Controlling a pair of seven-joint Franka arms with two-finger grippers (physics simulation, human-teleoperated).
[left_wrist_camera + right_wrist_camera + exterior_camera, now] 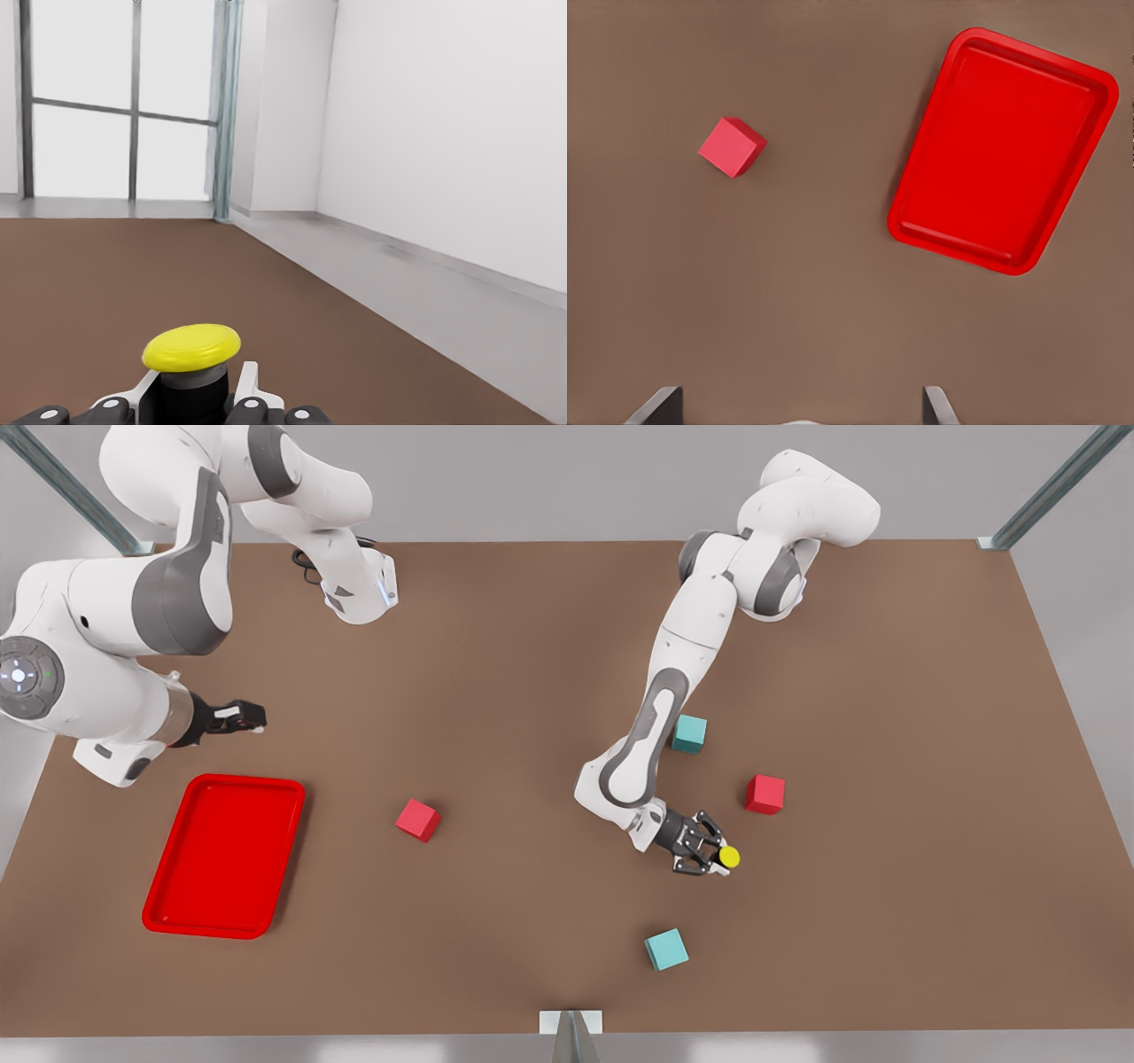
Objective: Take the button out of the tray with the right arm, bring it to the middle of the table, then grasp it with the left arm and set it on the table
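Observation:
The button (728, 856), yellow cap on a dark body, sits between the fingers of my left gripper (714, 858) low over the table (532, 691), right of the middle in the front view. My left gripper (197, 394) is shut on the button (191, 347), with the cap facing up. The red tray (221, 856) lies at the front view's left with nothing in it. My right gripper (248, 716) hovers just beyond the tray's far edge, open, with nothing between its fingers. In the right wrist view the tray (1001, 150) lies at the upper right.
A red cube (765, 794) and a teal cube (688, 733) lie close to the left gripper, and another teal cube (665, 949) lies nearer the front edge. A second red cube (417, 818) (732, 146) lies between tray and centre.

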